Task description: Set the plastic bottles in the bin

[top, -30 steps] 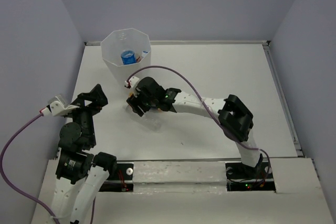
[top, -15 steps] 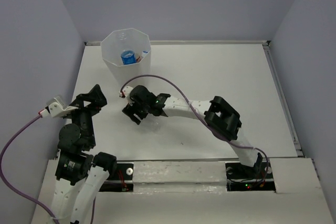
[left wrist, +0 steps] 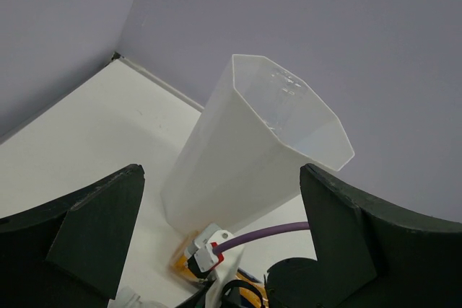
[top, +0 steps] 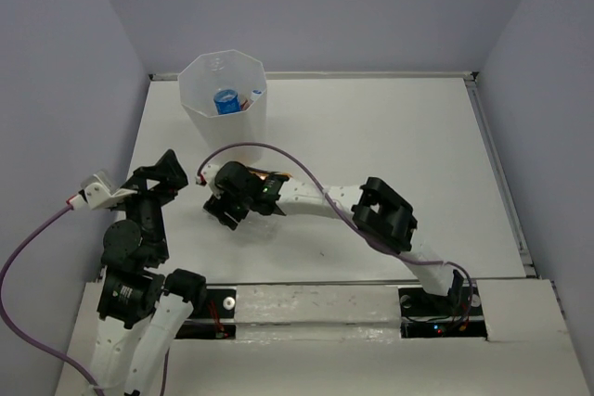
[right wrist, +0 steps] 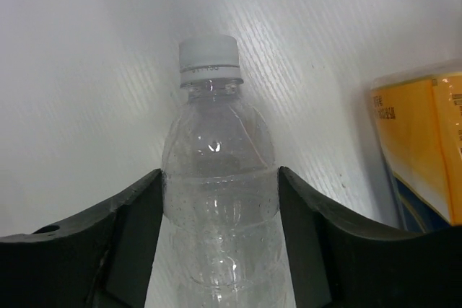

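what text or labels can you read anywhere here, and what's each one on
None reads clearly.
The white cap of the clear bottle: tiny print on its band, too small to read.
The orange label at the right of the right wrist view: dark print, blurred.
The bin: faint raised marks inside the rim, illegible.
The blue-labelled bottle in the bin: label too small to read.

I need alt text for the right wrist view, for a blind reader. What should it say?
A clear bottle with a white cap lies on the white table, gripped at its sides by the two dark fingers of the right gripper. Part of an orange-labelled box shows at the right edge.
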